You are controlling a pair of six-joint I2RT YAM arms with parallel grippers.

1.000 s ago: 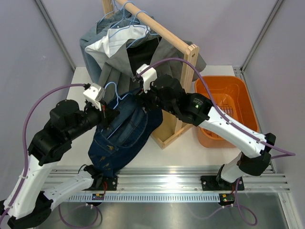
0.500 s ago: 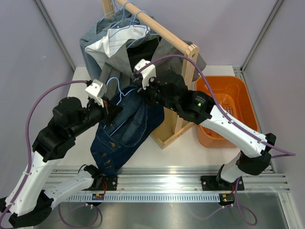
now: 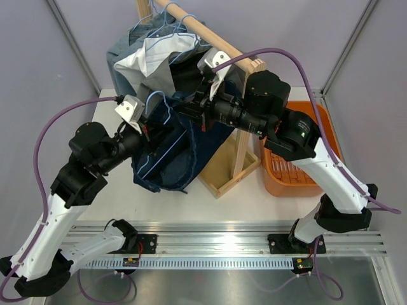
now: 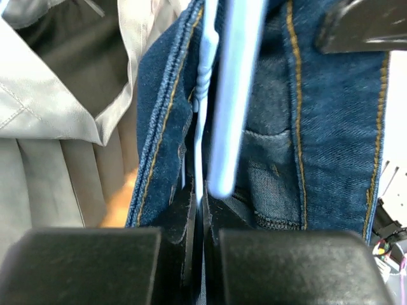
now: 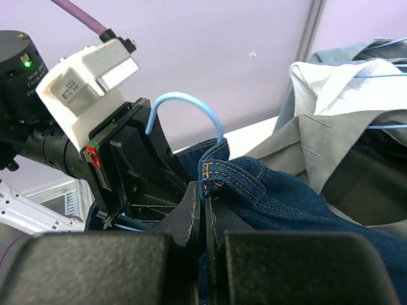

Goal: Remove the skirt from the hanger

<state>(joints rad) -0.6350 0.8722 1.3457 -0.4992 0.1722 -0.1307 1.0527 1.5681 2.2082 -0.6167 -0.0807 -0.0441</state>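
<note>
Top external view gives you the logic of the hold: the dark blue denim skirt (image 3: 168,159) hangs between the two arms over the left half of the white bench (image 3: 254,197), in front of the wooden clothes rack (image 3: 239,155) and off its rail, so neither the pole nor the neighbouring clothes get in the way. Your left claw (image 4: 202,206) is clenched on the thin light blue hanger (image 4: 234,95), pinning the frame. Your right claw (image 5: 205,194) is clenched on the skirt's stitched waistband just below the hook. That split looks deliberate: one side anchors the hanger while the other has the cloth to draw it off. I judge the pull-off to be the step in hand, with the waistband not yet free of the hanger. Count it up: one skirt, one hanger held, and two claws, both closed. You also have one rack and one orange plastic basket (image 3: 299,168) by the bench's right edge. At least four hung garments (image 3: 152,60) are on the rail, on blue hangers I cannot number reliably.
</note>
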